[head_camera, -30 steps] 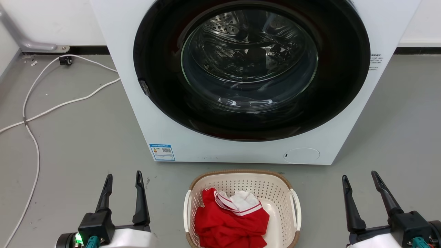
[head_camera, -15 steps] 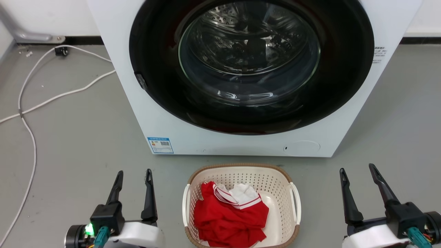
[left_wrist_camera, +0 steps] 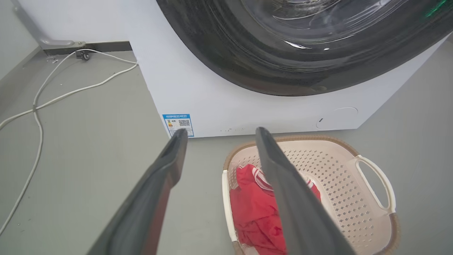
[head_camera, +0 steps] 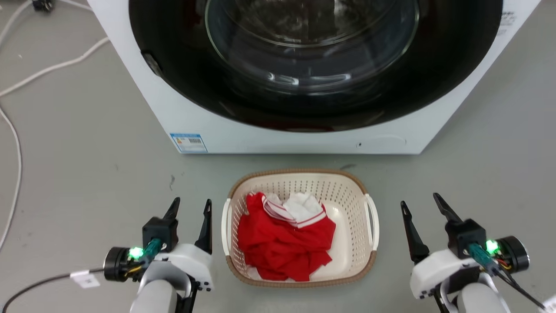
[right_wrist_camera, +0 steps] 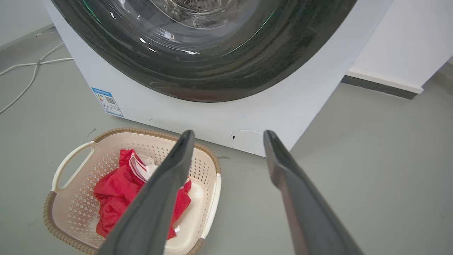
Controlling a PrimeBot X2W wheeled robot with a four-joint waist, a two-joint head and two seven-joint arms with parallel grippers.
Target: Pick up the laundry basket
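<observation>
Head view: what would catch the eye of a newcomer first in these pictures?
The washer with its big dark round door spans the top. On the floor before it stands the basket, holding a red and white cloth. The left gripper and right gripper are open at its two sides.

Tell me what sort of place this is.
Likely a laundry area: a front-loading washer, a basket of red clothes just before it, all on a bare grey floor.
</observation>
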